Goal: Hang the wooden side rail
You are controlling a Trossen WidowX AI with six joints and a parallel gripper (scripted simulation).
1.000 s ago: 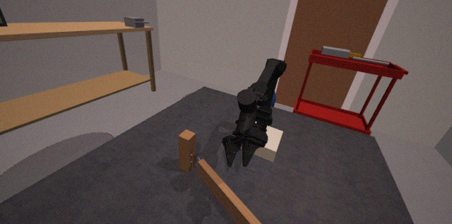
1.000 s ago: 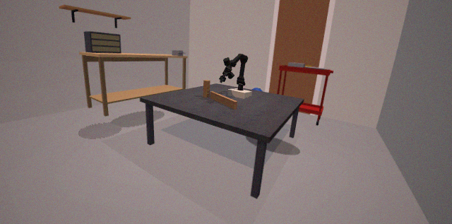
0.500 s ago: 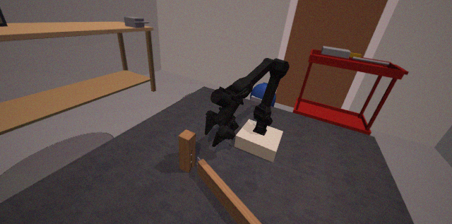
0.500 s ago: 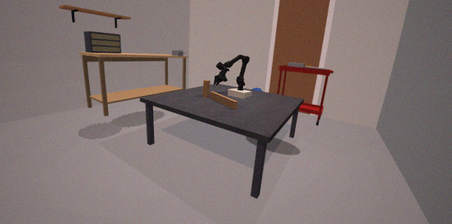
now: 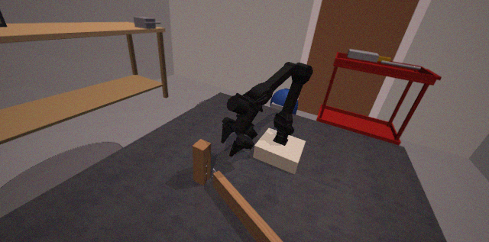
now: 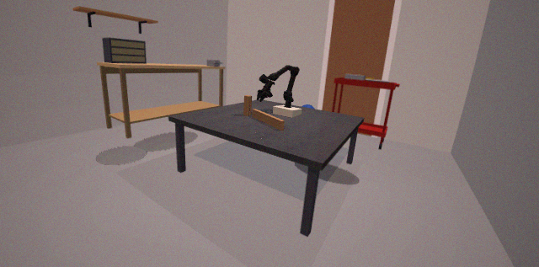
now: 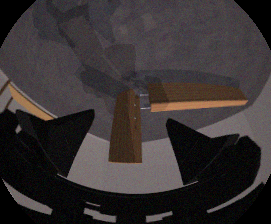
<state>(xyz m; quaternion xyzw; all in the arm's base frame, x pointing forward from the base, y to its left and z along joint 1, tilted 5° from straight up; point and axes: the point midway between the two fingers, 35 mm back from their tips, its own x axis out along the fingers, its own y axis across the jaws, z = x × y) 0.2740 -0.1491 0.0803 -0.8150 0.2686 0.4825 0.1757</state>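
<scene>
The short wooden headboard post (image 5: 202,161) stands upright on the dark table. The long wooden side rail (image 5: 244,208) lies flat on the table, its near end with small steel hooks (image 5: 212,170) right beside the post's slot face; whether the hooks touch the pins I cannot tell. My gripper (image 5: 234,139) is open and empty, hovering above and behind the post, a little apart from it. In the wrist view the post (image 7: 126,125) and the rail's near end lie ahead between my spread fingers. In the exterior view the post (image 6: 248,105), rail (image 6: 268,119) and gripper (image 6: 263,94) look small.
The arm's cream base block (image 5: 280,150) sits right of the post. A blue ball (image 5: 283,98) lies behind the base. A red cart (image 5: 376,97) stands at the back right and a wooden workbench (image 5: 76,70) at the left, both off the table.
</scene>
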